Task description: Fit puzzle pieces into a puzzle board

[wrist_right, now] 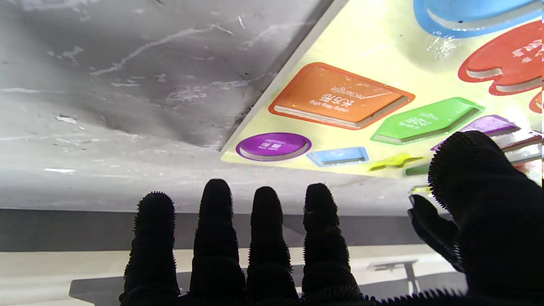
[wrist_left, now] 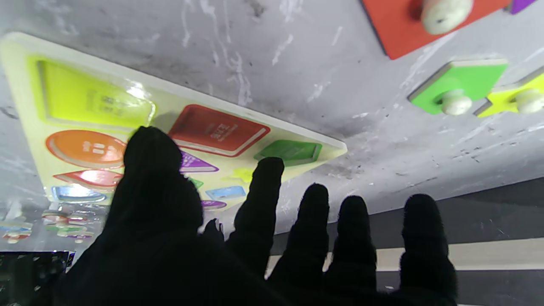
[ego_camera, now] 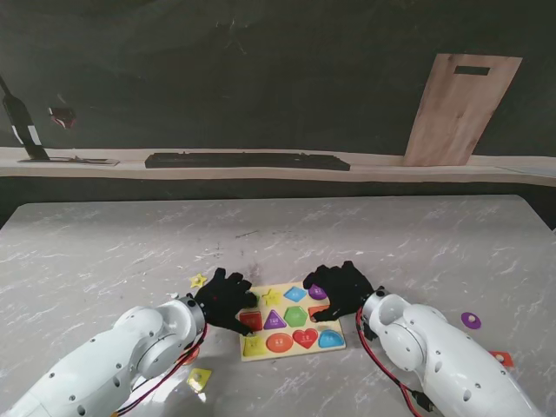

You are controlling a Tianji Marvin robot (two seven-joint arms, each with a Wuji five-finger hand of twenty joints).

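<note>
The yellow puzzle board [ego_camera: 295, 353] lies flat on the marble table close to me, and its coloured shape slots look unfilled. My left hand [ego_camera: 228, 300] hovers over its left edge, fingers spread and holding nothing. My right hand [ego_camera: 340, 289] spreads over the far right corner, also holding nothing. In the left wrist view the left hand [wrist_left: 263, 238] faces the board [wrist_left: 25, 63], with a red piece [wrist_left: 403, 29], a green piece [wrist_left: 463, 80] and a yellow star piece [wrist_left: 505, 100] loose beyond it. The right hand [wrist_right: 272, 246] faces the board [wrist_right: 382, 51] with its orange, green and purple slots.
Loose pieces lie around the board: a yellow star [ego_camera: 198, 281] at the left, a yellow piece [ego_camera: 199, 378] near my left arm, a purple piece [ego_camera: 470, 320] and an orange one [ego_camera: 501, 357] at the right. A wooden plank [ego_camera: 460, 109] leans on the back ledge.
</note>
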